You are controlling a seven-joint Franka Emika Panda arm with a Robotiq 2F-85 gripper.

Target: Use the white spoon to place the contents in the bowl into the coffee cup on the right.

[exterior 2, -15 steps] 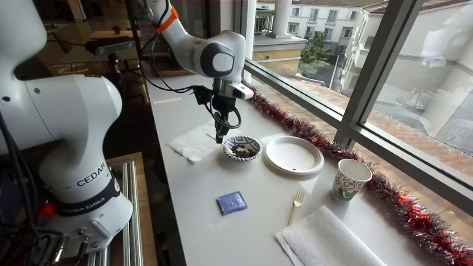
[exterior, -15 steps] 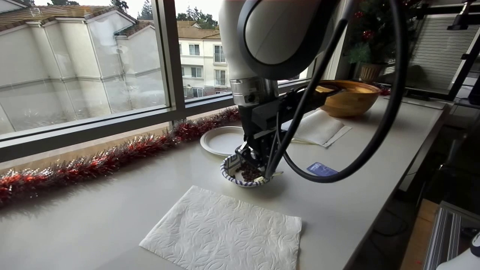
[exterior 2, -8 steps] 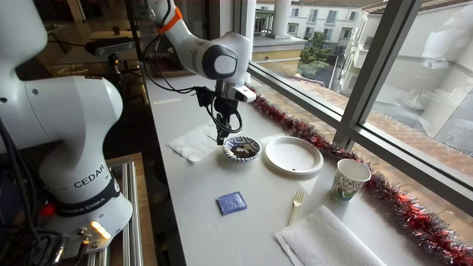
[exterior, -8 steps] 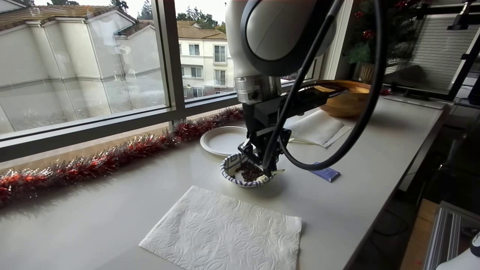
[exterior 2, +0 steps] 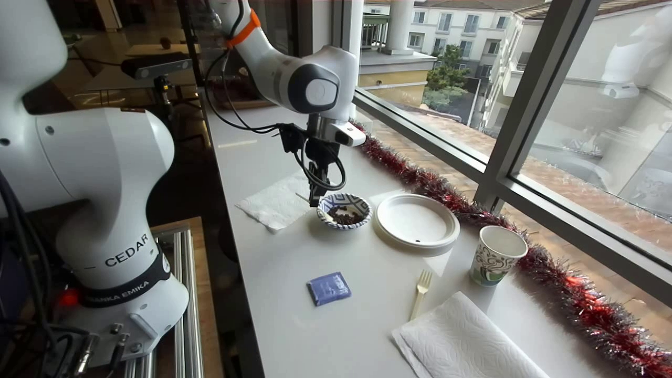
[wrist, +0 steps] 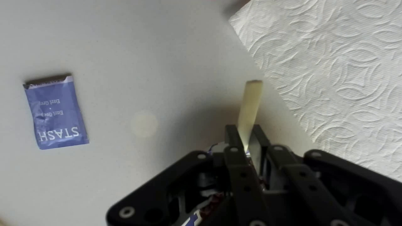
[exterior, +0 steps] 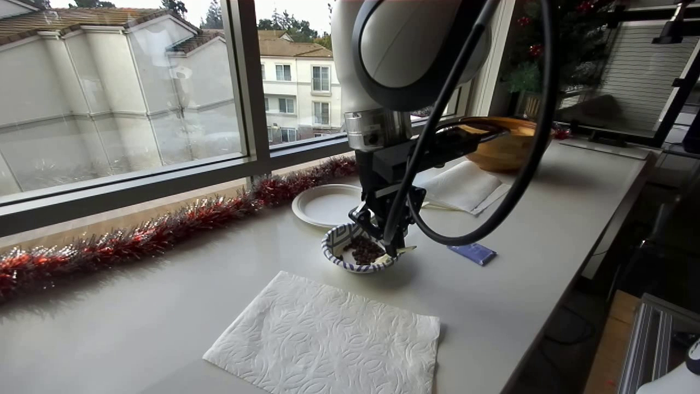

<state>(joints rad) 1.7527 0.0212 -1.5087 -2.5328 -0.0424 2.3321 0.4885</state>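
"What's the bowl (exterior 2: 342,199) made of?"

"Coated paper, it looks — smooth inside, crimped along the top. The bits (exterior 2: 345,216) in it look rough and matt."

"And the spoon (wrist: 250,105) reaching over its side?"

"Smooth plastic, I'd say. The gripper (wrist: 245,129) at the bowl's side looks mostly matt."

"The plate (exterior 2: 416,223) just beside the bowl?"

"Smooth, matt paperboard, it seems. Well apart from the bowl, the cup (exterior 2: 496,257) looks like smooth paper."

"What else?"

"The towel (exterior: 333,336) near the bowl is embossed paper; the packet (wrist: 58,113), slick and creased. Under the bowl, the tabletop (exterior 2: 294,336) has a soft gloss — the tinsel (exterior: 202,218), farther off, is bristly foil."
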